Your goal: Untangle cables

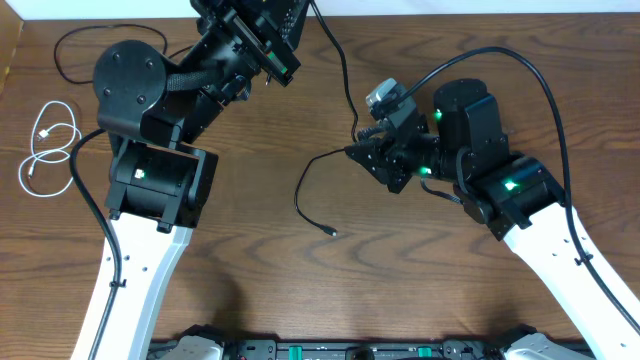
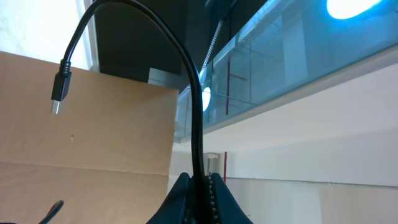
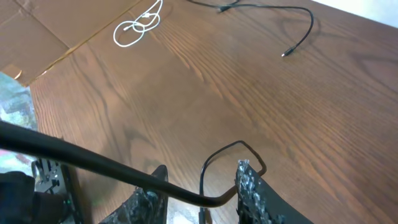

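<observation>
My left gripper (image 2: 199, 186) is raised at the table's far side (image 1: 285, 30) and shut on a black cable (image 2: 186, 74). Its USB plug (image 2: 57, 93) hangs free in the air. That cable (image 1: 345, 85) runs down to my right gripper (image 1: 362, 152). My right gripper (image 3: 202, 186) is open, and the cable (image 3: 112, 165) crosses between its fingers. From there the cable's thin tail (image 1: 302, 190) curves over the table to a small plug (image 1: 333, 233). The white cable (image 1: 45, 145) lies loosely looped at the far left, also in the right wrist view (image 3: 138, 25). A second black cable (image 1: 100, 40) lies at the back left (image 3: 273, 9).
The wooden table (image 1: 260, 250) carries the cables. A cardboard sheet (image 3: 37, 31) lies along its left edge. The left arm's large black joint (image 1: 130, 85) stands over the table's left part. Thicker arm cables (image 1: 545, 90) loop over the right arm.
</observation>
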